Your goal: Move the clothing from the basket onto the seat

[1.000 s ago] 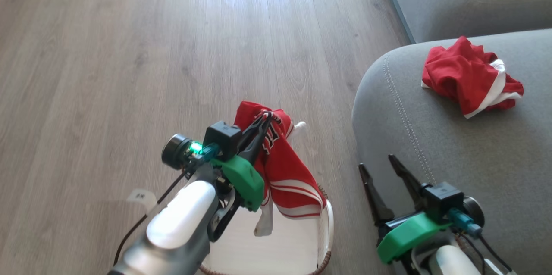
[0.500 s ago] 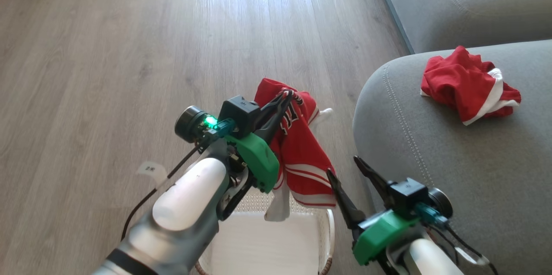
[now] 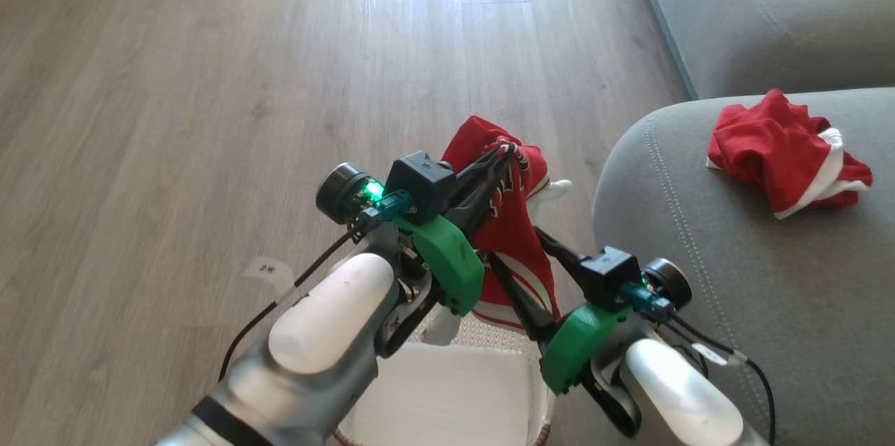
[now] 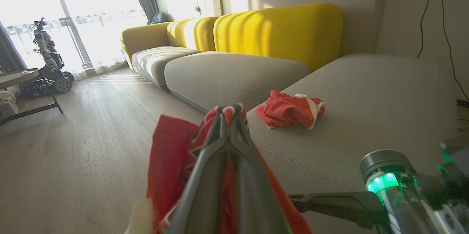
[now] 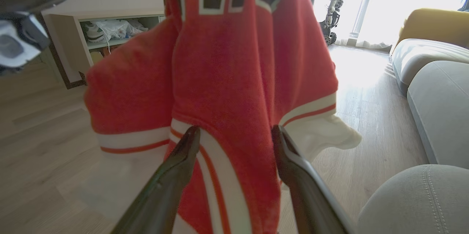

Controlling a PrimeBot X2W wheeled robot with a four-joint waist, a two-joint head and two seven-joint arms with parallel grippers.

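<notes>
One jersey [image 3: 524, 187] in left tool [image 3: 509, 150], right tool [image 3: 513, 243] astride, basket [image 3: 489, 335] below

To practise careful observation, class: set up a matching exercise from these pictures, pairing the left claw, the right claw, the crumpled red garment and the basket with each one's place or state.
Things:
1. left claw
2. right claw
3. crumpled red garment
4. basket

Place or state:
A. lying on the grey sofa cushion
B. on the wooden floor, under the hanging jersey
C. shut on the jersey's top edge
D. open, at the jersey's lower part

Pairs: 1-C, 2-D, 3-A, 4-B.
</notes>
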